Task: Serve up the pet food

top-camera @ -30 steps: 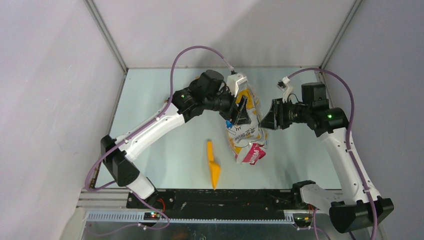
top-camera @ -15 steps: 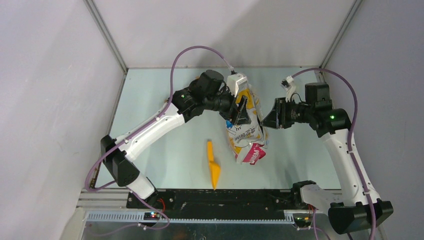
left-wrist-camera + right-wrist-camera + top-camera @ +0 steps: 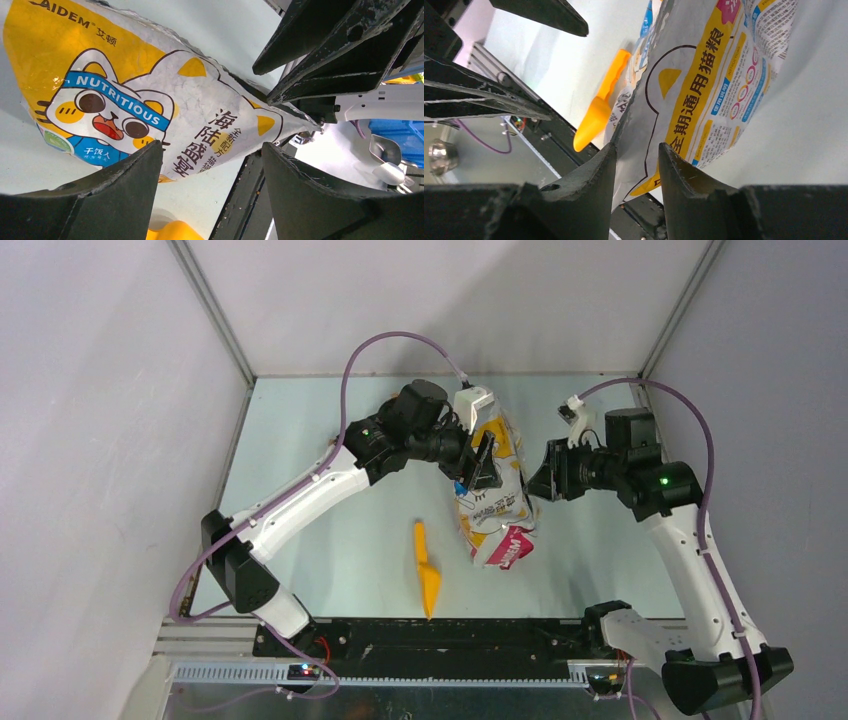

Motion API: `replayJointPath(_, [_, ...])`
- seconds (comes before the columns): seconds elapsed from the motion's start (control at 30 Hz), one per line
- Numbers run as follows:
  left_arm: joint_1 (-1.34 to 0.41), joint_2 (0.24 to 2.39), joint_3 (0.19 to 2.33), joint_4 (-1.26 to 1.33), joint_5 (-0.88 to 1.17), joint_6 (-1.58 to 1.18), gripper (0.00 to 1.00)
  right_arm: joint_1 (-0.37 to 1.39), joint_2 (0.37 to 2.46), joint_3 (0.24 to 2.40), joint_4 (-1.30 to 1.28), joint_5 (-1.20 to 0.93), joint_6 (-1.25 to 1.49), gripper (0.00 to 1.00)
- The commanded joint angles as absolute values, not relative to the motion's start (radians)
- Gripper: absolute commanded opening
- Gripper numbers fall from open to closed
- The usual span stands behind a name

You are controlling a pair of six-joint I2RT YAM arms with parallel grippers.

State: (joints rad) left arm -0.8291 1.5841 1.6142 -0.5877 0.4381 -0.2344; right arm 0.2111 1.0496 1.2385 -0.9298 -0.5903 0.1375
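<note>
The bag (image 3: 495,508) lay on the desk (image 3: 300,420) about midway between the left and right edges, its top towards the far edge. The pet food could be seen in every view. The left pincer (image 3: 482,468) sat against the bag's left side, jaws spread wide, the printed Chinese characters between its fingers (image 3: 125,195). The right pincer (image 3: 533,480) met the bag's right edge, jaws narrowly apart around that edge; whether they pinched it, I could not tell. The scoop (image 3: 427,570) lay by the near edge, just left of the bag.
</note>
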Motion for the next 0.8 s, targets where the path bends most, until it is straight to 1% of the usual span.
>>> replayJointPath(0.0, [-0.833,1.548,1.659,-0.577,0.42,-0.222,0.79,0.233,1.063,1.264,-0.943,-0.421,0.068,0.39])
replayJointPath(0.2, [-0.834,1.55,1.66,-0.576,0.408,-0.223,0.79,0.289,1.084,1.325,-0.957,-0.315,0.029,0.38])
replayJointPath(0.5, [-0.834,1.552,1.662,-0.559,0.407,-0.249,0.79,0.306,1.081,1.376,-1.0,-0.184,0.003,0.36])
replayJointPath(0.77, [-0.842,1.578,1.701,-0.511,0.371,-0.384,0.76,0.315,1.108,1.388,-1.047,-0.165,0.003,0.3])
